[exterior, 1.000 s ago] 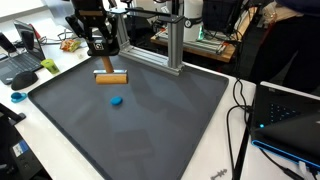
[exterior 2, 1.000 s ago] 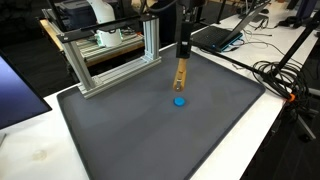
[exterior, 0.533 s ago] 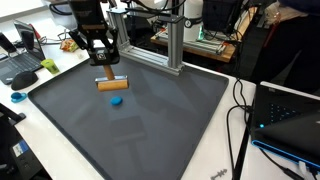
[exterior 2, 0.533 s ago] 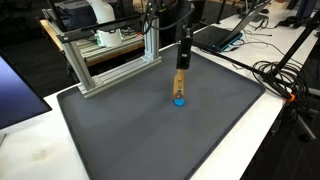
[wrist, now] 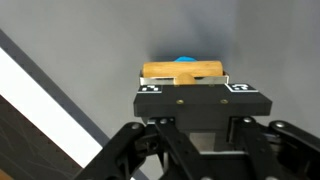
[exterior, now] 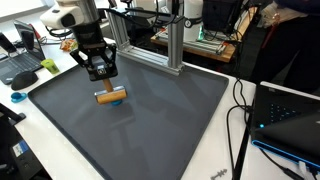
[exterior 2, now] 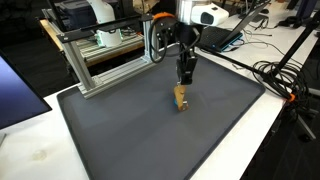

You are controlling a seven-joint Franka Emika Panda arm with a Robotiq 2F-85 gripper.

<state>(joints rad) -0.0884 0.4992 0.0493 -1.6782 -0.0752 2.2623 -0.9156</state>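
The claw [wrist: 195, 90] is closed partway, its two black fingers [wrist: 150, 90] pressed against the handle of a short wooden roller [wrist: 183, 70] that lies crosswise at their tips in the upper middle of the wrist view. A small blue piece [wrist: 185, 59] peeks over the roller's far edge, just behind it; whether the two touch cannot be told.

In an exterior view the claw [exterior: 100, 74] hangs in the upper left of the frame, pointing down, with the wooden roller [exterior: 110, 96] directly beneath its tips and the blue piece [exterior: 121, 90] at the roller's right end. The roller is low over the dark grey mat [exterior: 140, 135] that covers the white desk [exterior: 215, 165]; the pictures do not settle whether it rests on the mat.

In an exterior view from another side the claw [exterior 2: 186, 76] sits upper middle, the roller [exterior 2: 181, 95] seen end-on below it. An aluminium frame [exterior 2: 110, 60] stands behind, at the mat's far edge.
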